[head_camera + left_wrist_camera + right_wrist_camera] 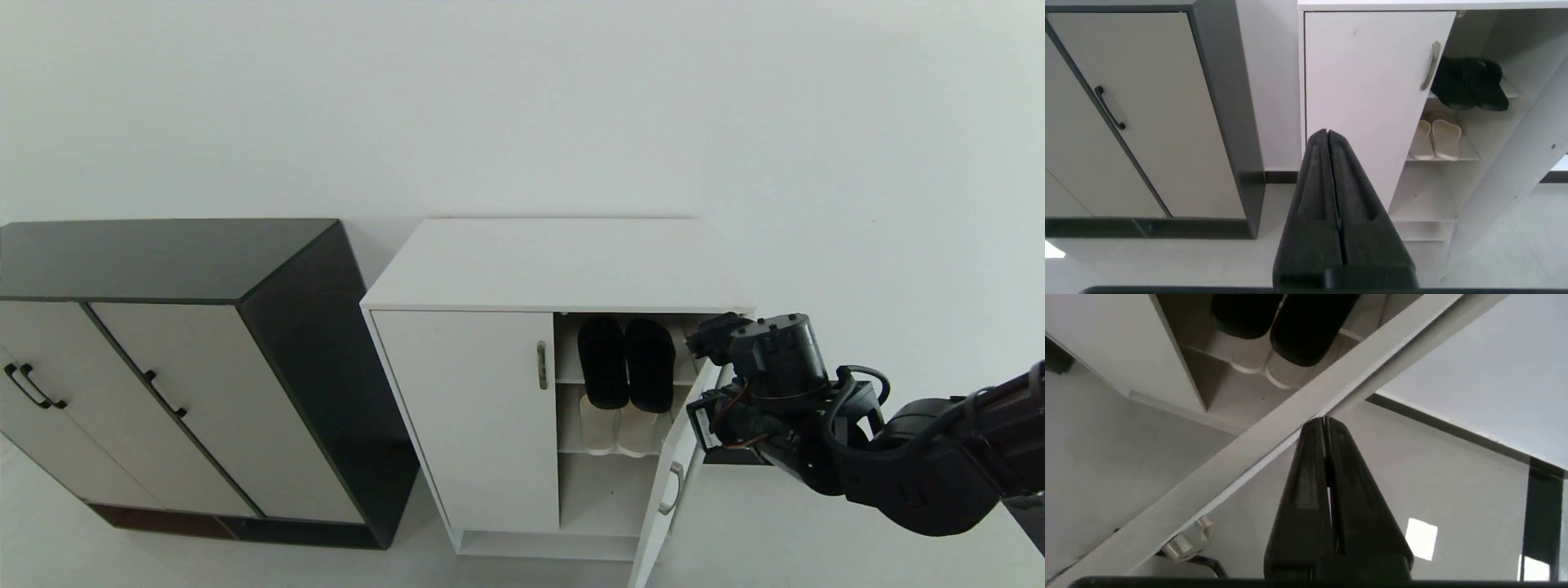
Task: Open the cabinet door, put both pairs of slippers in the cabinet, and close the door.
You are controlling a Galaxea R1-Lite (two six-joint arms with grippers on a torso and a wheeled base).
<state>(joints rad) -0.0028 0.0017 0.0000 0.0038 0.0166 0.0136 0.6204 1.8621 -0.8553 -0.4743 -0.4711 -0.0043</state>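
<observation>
- Currently the white cabinet [555,265] stands on the floor [816,531] against a pale wall [522,106], with its left door [469,416] shut and its right door [663,457] swung out towards the robot.
- Both pairs are inside, in the right half behind the open door.
- The black slippers [626,363] lie side by side on the upper shelf, with their ends sticking out past its front edge.
- The white slippers [616,425] lie side by side on the shelf just below them.
- The right claw [704,339] is at the upper end of the right door, beside the cabinet's top right corner.
- From the right wrist, that claw [1325,429] has its fingers pressed together with nothing between them. Its tip sits right at the door's long white edge [1249,457]; whether it touches cannot be told.
- Behind that edge the toes of the black slippers [1274,314] show, with the white slippers [1282,371] under them.
- The left claw [1328,139] is closed and empty, held well back from the furniture and pointing at the shut left door [1372,98].
- In that wrist view both pairs show on their shelves, black [1470,82] above white [1436,139].
- Each white door carries a metal handle, one on the shut door [541,365] and one on the open door [673,488].
- A dark cabinet [163,257] with pale doors and black handles stands just beside the white one, on the robot's left.
</observation>
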